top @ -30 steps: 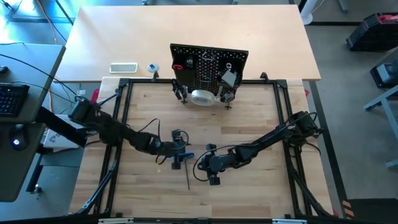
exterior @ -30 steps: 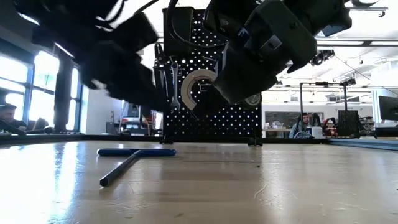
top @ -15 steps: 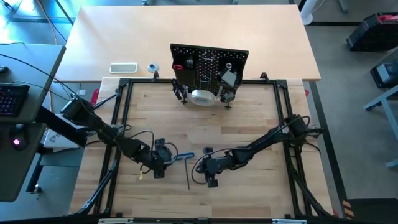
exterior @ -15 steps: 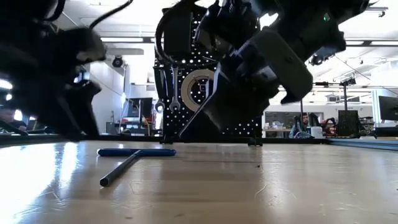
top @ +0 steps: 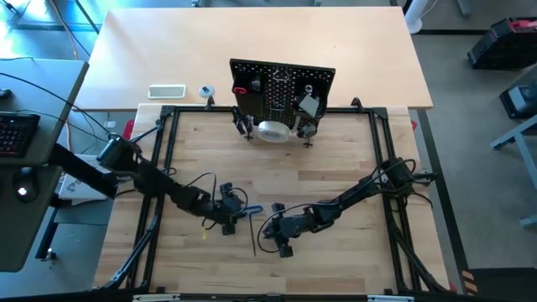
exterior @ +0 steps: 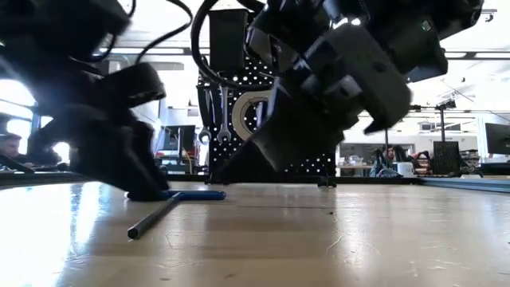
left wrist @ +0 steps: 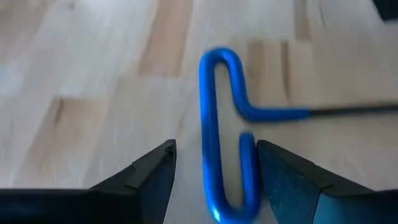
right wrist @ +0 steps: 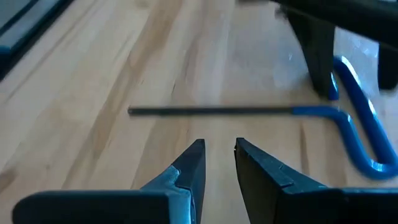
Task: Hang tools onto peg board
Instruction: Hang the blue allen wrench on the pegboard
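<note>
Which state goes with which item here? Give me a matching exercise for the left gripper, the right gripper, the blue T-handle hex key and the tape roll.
Items:
1. left gripper
2. right gripper
3. blue T-handle hex key
4. tape roll

States:
A. hanging on the peg board
B. lying flat on the table
C. open, fingers either side of the blue handle loop
D. fingers slightly apart, pointing at the dark shaft, holding nothing

Pairs: 1-C, 2-D, 3-B, 4-A
</note>
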